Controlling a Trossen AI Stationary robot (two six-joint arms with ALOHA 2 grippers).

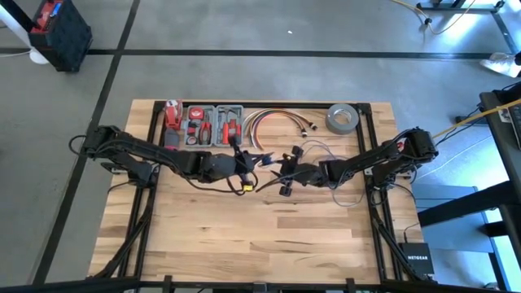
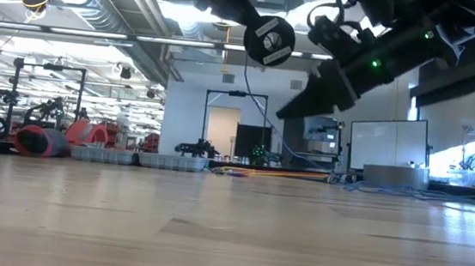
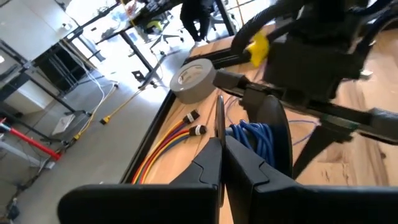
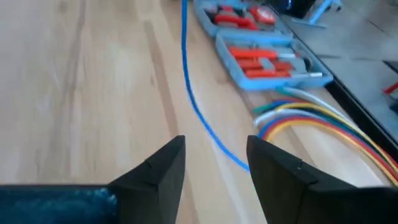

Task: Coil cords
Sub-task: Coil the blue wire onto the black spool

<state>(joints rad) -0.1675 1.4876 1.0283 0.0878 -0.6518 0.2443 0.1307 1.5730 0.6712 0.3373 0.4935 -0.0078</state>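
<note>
LEFT gripper [image 3: 222, 146]: pinched shut on coiled blue wire [image 3: 219, 115] mid-table | RIGHT gripper [image 4: 214, 155]: spread wide, empty — blue wire [image 4: 193, 93] beneath, between fingers | RISK: closing off-line misses thin wire — coil [image 3: 255, 138] springs loose

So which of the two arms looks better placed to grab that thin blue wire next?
Probably the right. The right gripper is open, and the thin blue wire runs across the table straight into the gap between its fingers. The left gripper is shut, already pinching a coiled blue bundle.
</note>
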